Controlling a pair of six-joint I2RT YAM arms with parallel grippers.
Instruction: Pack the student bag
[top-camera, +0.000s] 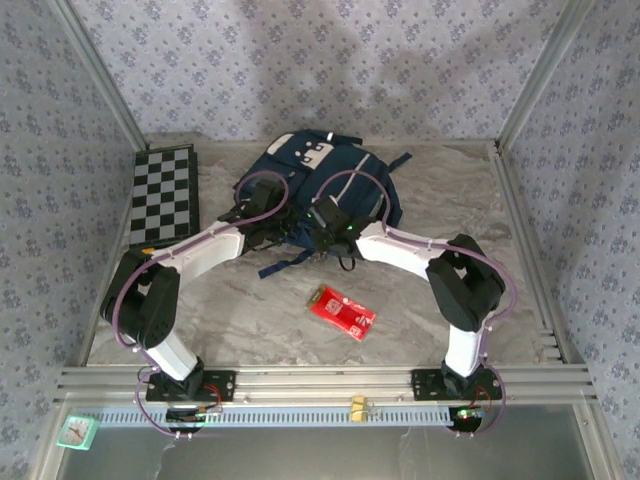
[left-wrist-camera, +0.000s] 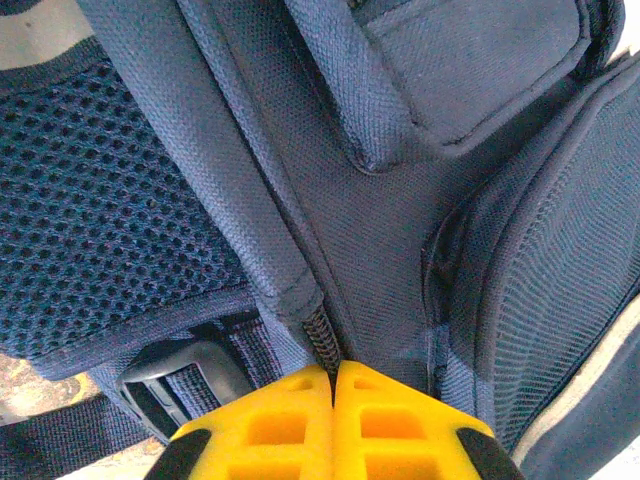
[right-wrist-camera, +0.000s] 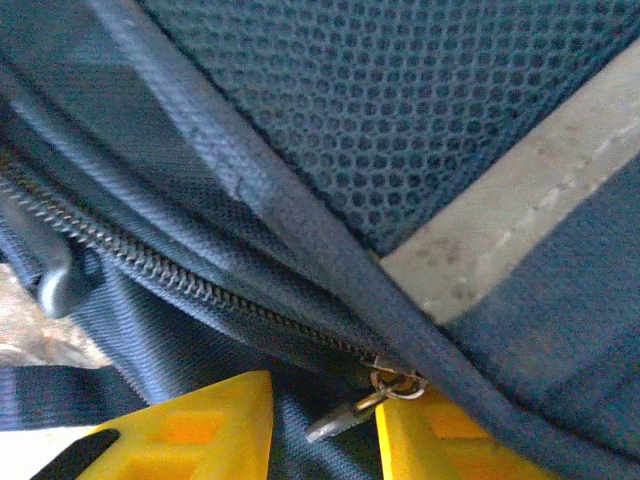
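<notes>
The navy blue fabric backpack (top-camera: 340, 165), judged limp, was pinched at its zip by the left gripper (left-wrist-camera: 333, 380), fingers closed, while the right gripper (right-wrist-camera: 325, 400) was held, fingers parted, around the metal pull (right-wrist-camera: 345, 418).

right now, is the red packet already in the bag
No, the red packet lies on the table in front of the student bag.

Checkered chessboard (top-camera: 165, 195), red packet (top-camera: 341, 312), marble table (top-camera: 250, 310)

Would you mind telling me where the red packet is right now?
In the top view, the red packet lies on the table, slightly right of centre, between the student bag and the near edge.
</notes>
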